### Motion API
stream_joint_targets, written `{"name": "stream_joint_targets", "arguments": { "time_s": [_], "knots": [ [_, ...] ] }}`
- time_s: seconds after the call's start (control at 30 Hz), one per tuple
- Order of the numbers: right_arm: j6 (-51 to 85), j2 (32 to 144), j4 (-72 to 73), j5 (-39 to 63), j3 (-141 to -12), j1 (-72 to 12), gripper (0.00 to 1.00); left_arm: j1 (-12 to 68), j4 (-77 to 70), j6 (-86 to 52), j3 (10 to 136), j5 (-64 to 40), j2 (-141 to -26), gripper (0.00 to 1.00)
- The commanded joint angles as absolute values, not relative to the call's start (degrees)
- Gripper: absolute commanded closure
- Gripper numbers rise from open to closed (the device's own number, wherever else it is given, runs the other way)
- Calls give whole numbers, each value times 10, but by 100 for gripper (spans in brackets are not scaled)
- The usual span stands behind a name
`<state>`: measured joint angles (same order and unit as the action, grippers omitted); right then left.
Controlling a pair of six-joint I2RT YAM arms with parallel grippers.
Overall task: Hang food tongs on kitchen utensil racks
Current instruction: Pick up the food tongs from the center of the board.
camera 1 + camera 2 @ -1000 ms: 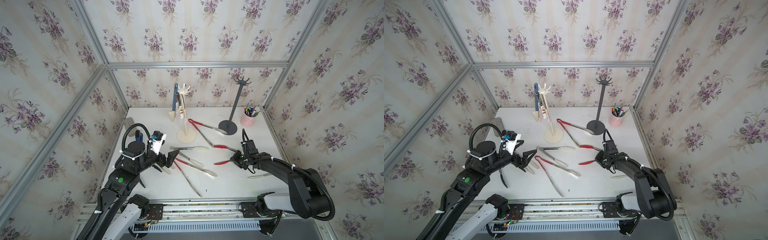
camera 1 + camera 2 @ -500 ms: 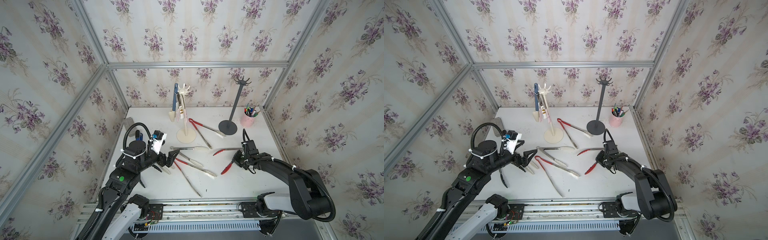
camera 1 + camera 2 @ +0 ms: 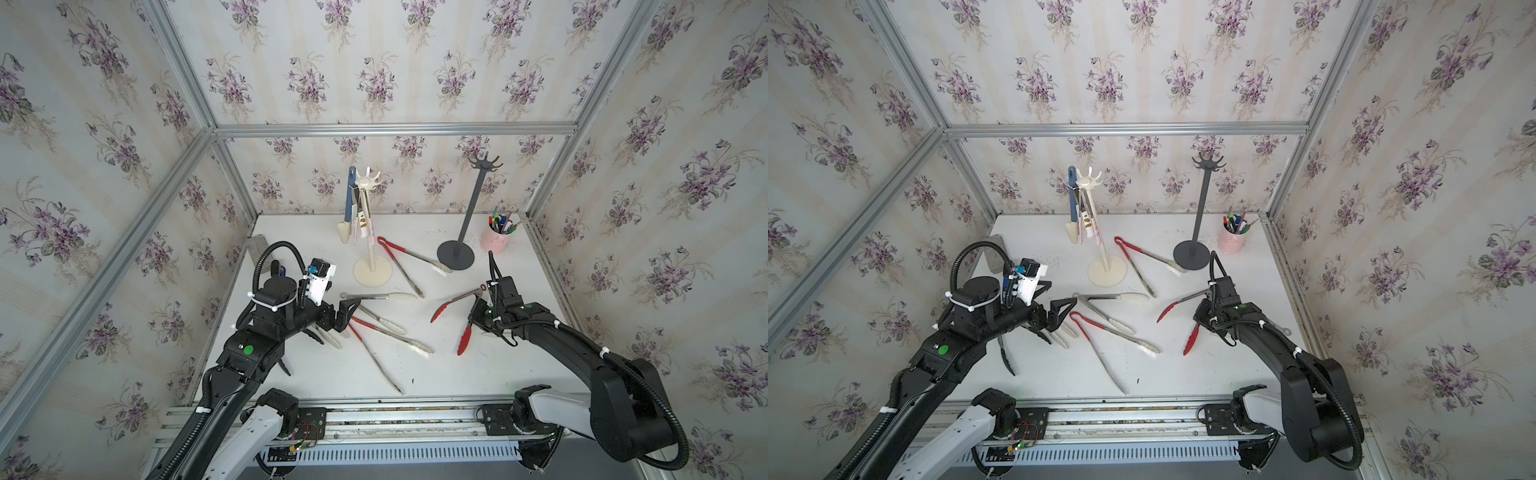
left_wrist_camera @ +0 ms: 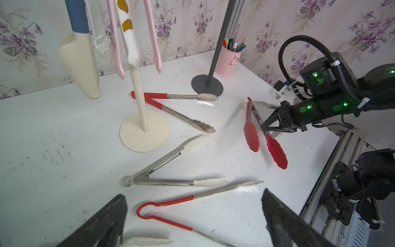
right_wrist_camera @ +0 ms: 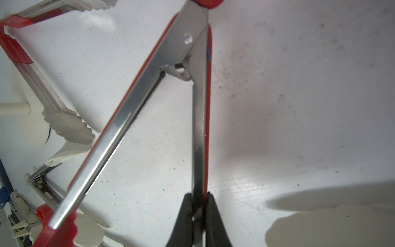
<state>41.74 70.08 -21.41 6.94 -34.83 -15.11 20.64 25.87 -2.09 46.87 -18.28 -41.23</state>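
- The red-tipped tongs (image 3: pixel 457 300) have swung round since a second ago. Then both arms lay pointing toward the middle of the table (image 3: pixel 457 374); now one red tip points at the front edge and the other stays out toward the middle.
- The right gripper (image 5: pixel 199 205) has closed in that second and now pinches one steel arm of the red-tipped tongs, with a black finger (image 5: pixel 186 216) pressed on each side. The hinge end sits by the wrist, and whether the tips touch the table I cannot tell.
- The left gripper (image 4: pixel 192 193) is in the same place as before, spread wide and holding nothing, above a pair of red-handled tongs (image 4: pixel 166 202).
- Some of the other tongs have shifted. The steel tongs with white tips (image 3: pixel 376 297) lie just beyond the left gripper, and another red-handled pair (image 3: pixel 401 257) lies between the two rack bases.
- On the cream rack (image 3: pixel 368 232) hang blue-handled tongs (image 3: pixel 348 203), with pink and white ones beside them.
- The pink cup (image 3: pixel 498 241) in the far right corner holds a bunch of coloured pens (image 3: pixel 500 220), just beside the base of the dark grey rack (image 3: pixel 469 216).
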Motion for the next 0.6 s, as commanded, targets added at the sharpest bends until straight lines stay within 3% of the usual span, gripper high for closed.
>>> {"name": "stream_joint_targets", "arguments": {
  "time_s": [0.0,0.57],
  "knots": [
    [397,692,-215,65,-362,-152,97,207,248,-27,471,-183,-412,1],
    [263,591,-168,61,-389,-167,100,214,245,-47,460,-184,-406,1]
  ]
}}
